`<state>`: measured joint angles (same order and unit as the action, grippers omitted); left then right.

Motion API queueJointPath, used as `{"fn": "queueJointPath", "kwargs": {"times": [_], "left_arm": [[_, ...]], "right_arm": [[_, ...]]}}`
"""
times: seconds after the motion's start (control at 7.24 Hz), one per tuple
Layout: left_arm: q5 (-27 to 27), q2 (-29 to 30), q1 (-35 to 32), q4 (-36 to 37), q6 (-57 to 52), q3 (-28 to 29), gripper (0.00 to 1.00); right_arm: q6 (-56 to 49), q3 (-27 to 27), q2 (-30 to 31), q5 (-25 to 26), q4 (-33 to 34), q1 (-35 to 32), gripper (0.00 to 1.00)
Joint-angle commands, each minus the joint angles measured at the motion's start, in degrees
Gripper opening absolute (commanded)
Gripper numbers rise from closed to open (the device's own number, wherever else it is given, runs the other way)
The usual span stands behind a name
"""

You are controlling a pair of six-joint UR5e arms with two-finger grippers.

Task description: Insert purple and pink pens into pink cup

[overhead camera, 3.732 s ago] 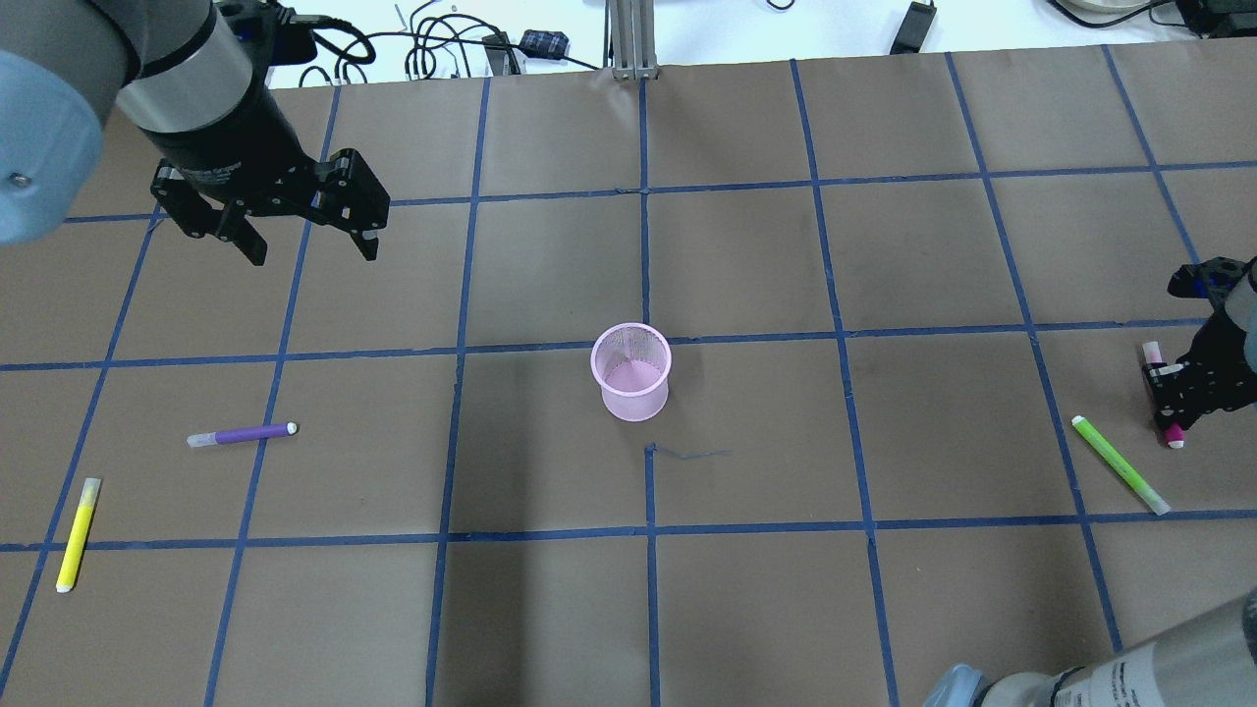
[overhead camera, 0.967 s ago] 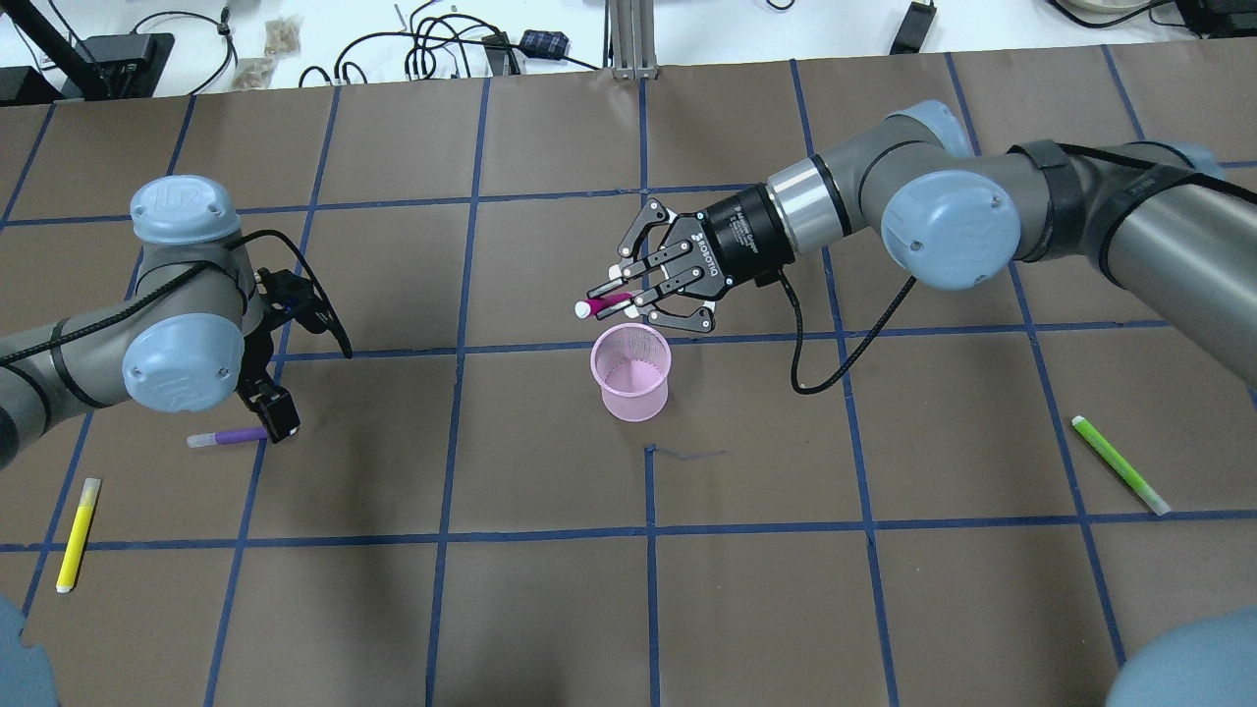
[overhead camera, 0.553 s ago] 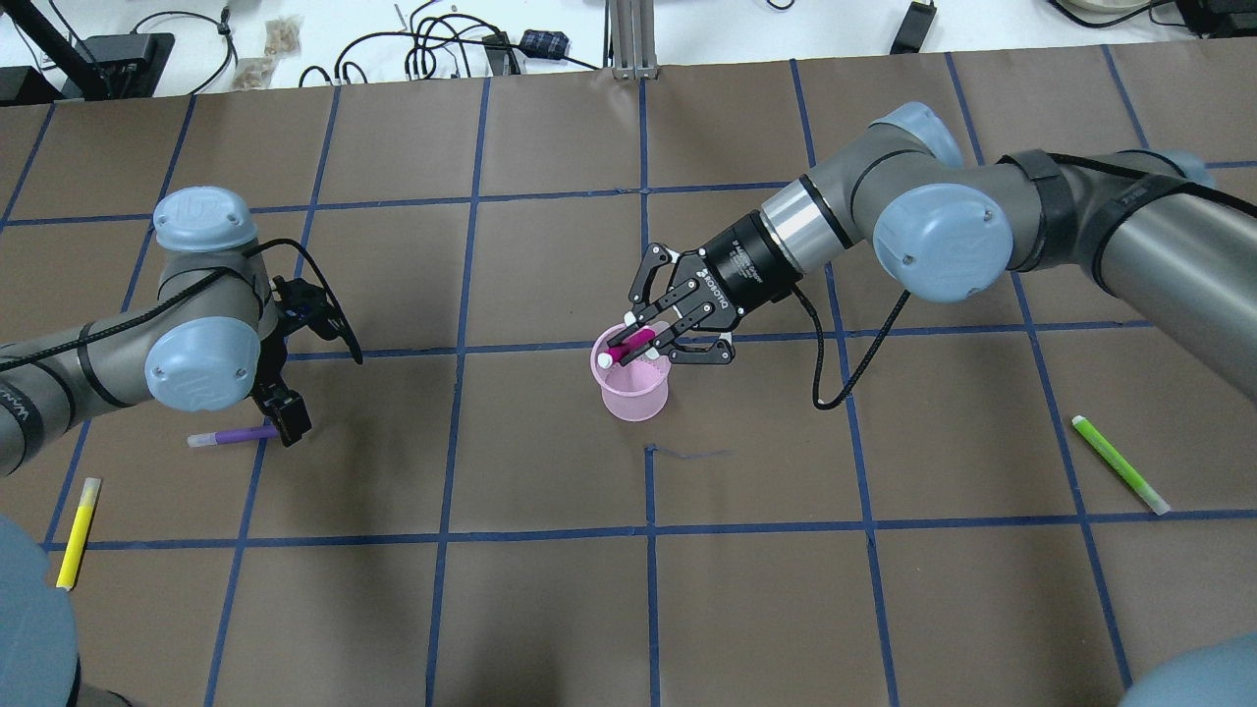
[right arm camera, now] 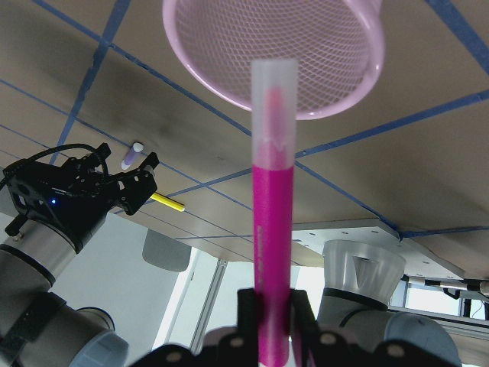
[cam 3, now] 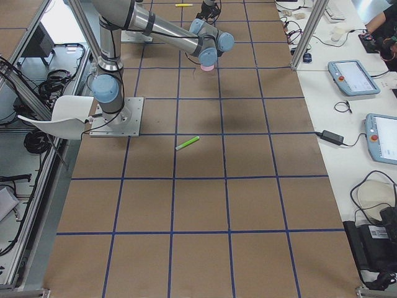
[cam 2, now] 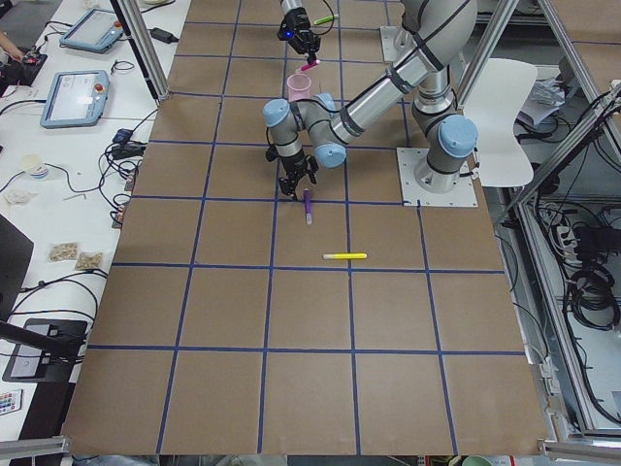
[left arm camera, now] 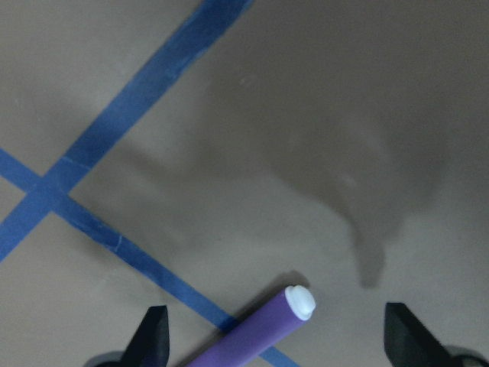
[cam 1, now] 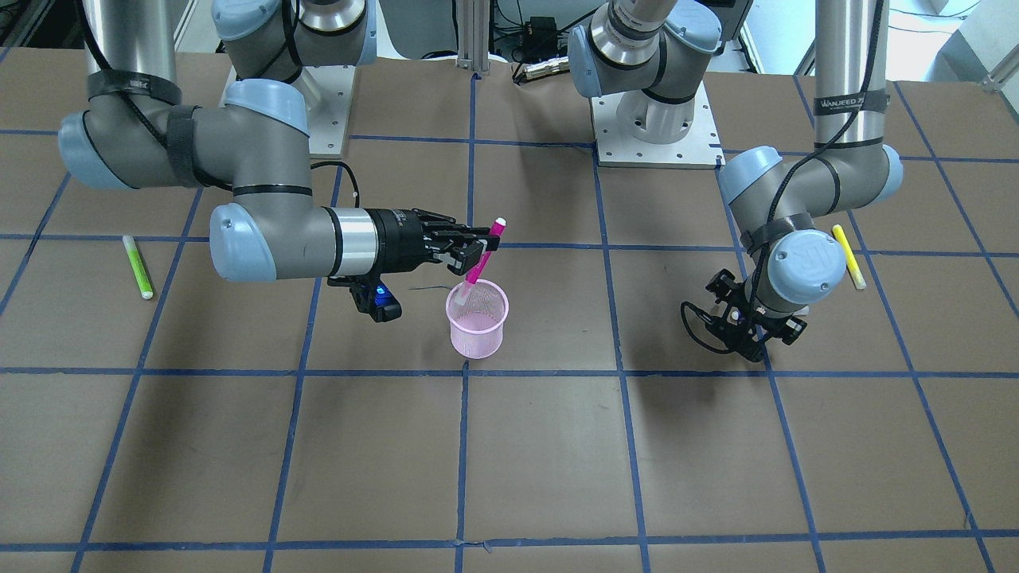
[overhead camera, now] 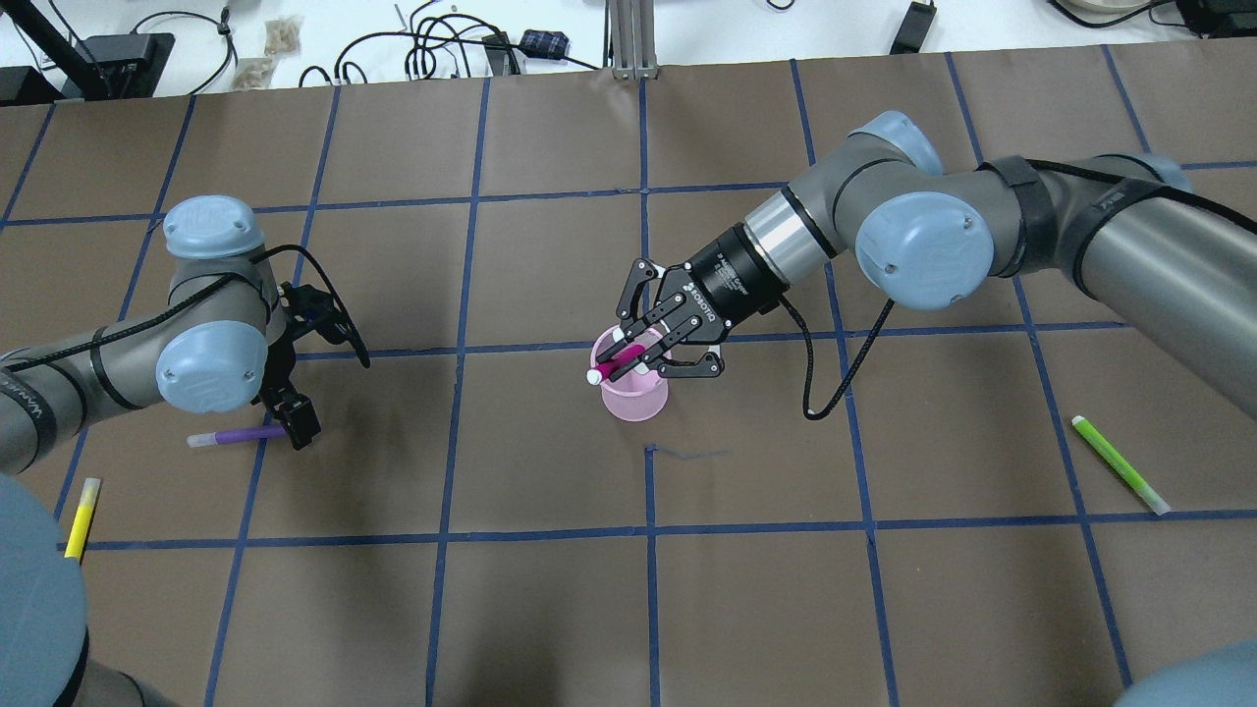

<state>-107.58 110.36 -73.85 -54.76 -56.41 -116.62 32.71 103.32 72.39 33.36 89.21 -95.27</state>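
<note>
The right gripper [overhead camera: 631, 353], clamped on the pink pen [cam 1: 482, 253], has swung in from the far right of the table to the pink cup [cam 1: 476, 333]. It now holds the pen tilted with its lower end at the cup's mouth, so only the release appears left for that half of the job. The left gripper [overhead camera: 293, 422] has meanwhile sunk to the table, its fingers spread wide either side of the purple pen [left arm camera: 256, 330], which lies flat and ungrasped.
</note>
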Motion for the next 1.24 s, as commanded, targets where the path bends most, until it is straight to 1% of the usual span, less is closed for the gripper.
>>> {"fn": "queueJointPath", "kwargs": {"times": [0.0,0.14,0.28,0.83,0.97,1.11], "left_arm": [[-0.35,0.03,0.02,0.01,-0.11,0.16,1.00],[-0.35,0.03,0.11,0.27,-0.11,0.08,1.00],[-0.70,0.12,0.54,0.62,-0.11,-0.01,1.00],[-1.14,0.47,1.86,0.62,-0.19,-0.19,1.00],[-0.96,0.56,2.04,0.71,-0.11,-0.19,1.00],[-0.61,0.56,2.04,0.89,0.15,-0.19,0.81]], "right_arm": [[-0.01,0.56,-0.41,-0.83,-0.44,-0.17,0.00],[0.08,1.26,-0.50,-2.58,-0.44,-0.18,0.00],[0.08,1.62,-1.02,-3.12,-0.44,-0.09,0.00],[-0.01,2.15,-1.90,-3.56,-0.44,-0.18,0.00],[0.08,2.15,-2.08,-3.65,-0.44,-0.18,0.13],[0.08,2.15,-2.08,-3.65,-0.44,-0.09,0.45]]}}
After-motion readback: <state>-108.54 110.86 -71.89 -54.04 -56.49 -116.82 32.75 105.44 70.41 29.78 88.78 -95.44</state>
